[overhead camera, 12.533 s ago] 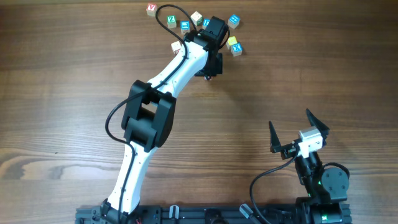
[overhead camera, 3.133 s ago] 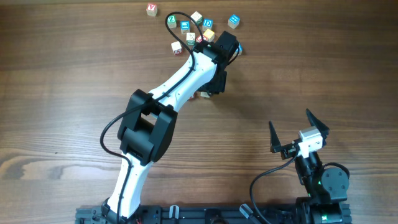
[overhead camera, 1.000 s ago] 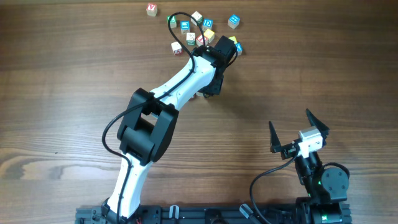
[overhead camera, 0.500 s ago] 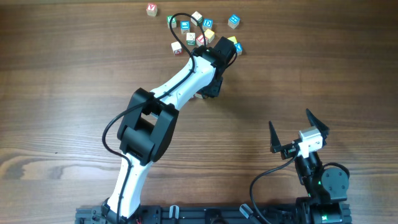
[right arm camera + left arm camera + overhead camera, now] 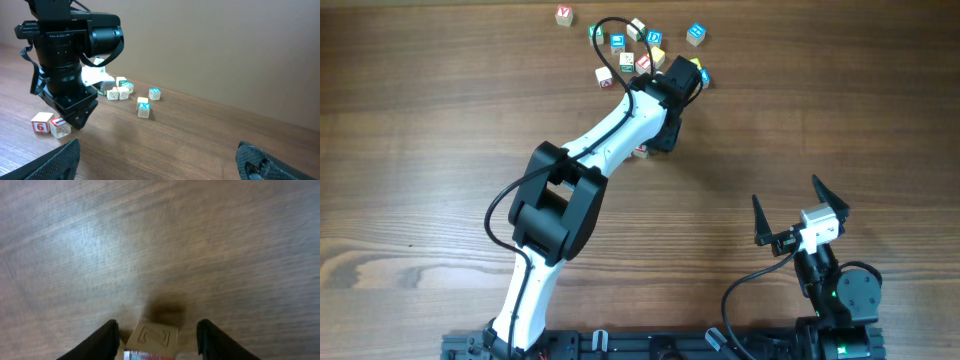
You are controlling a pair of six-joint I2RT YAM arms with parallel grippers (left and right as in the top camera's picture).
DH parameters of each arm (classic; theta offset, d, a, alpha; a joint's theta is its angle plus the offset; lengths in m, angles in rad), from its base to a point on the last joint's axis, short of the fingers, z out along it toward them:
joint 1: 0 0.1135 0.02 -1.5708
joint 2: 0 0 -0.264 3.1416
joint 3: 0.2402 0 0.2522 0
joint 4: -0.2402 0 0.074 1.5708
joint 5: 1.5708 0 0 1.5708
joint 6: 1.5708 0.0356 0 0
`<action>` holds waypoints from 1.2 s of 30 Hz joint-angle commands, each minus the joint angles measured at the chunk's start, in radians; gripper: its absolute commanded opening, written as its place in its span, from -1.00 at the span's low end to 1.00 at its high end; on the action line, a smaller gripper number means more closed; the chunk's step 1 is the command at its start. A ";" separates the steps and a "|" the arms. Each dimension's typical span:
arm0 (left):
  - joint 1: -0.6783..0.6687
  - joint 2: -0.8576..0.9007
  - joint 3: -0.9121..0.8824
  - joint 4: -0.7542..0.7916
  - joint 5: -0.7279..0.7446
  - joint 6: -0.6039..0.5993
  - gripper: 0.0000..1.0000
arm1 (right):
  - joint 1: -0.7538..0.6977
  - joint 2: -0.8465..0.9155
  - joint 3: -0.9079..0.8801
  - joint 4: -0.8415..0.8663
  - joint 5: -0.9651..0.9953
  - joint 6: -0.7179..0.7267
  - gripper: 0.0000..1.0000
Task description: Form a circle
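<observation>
The circle (image 5: 43, 123) is only two pale letter cubes, one bearing a red 6, side by side in a short row mid-worktop (image 5: 440, 120). The left claw (image 5: 157, 330) straddles the second cube (image 5: 150, 337), jaws parted, no grip. The right claw (image 5: 786, 195) gapes empty, well apart.

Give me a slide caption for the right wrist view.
Left gripper low at a letter cube beside the cube marked 6; other cubes clustered behind.
</observation>
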State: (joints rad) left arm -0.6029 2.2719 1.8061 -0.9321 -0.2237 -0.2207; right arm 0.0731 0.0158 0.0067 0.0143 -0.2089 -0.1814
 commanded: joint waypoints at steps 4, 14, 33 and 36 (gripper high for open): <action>0.013 0.000 0.002 0.061 -0.050 0.008 0.18 | 0.000 -0.002 -0.002 0.002 -0.001 -0.003 0.99; 0.140 0.000 0.190 0.066 -0.061 0.000 0.19 | 0.000 -0.002 -0.002 0.002 -0.001 -0.003 1.00; 0.560 -0.002 0.227 0.083 0.029 -0.259 1.00 | 0.000 -0.002 -0.002 0.002 -0.001 -0.003 0.99; 0.595 -0.002 0.227 0.044 0.029 -0.259 1.00 | 0.000 -0.002 -0.002 0.002 -0.001 -0.002 0.99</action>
State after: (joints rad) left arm -0.0322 2.2719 2.0132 -0.8696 -0.2192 -0.4465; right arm 0.0731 0.0158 0.0067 0.0143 -0.2089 -0.1814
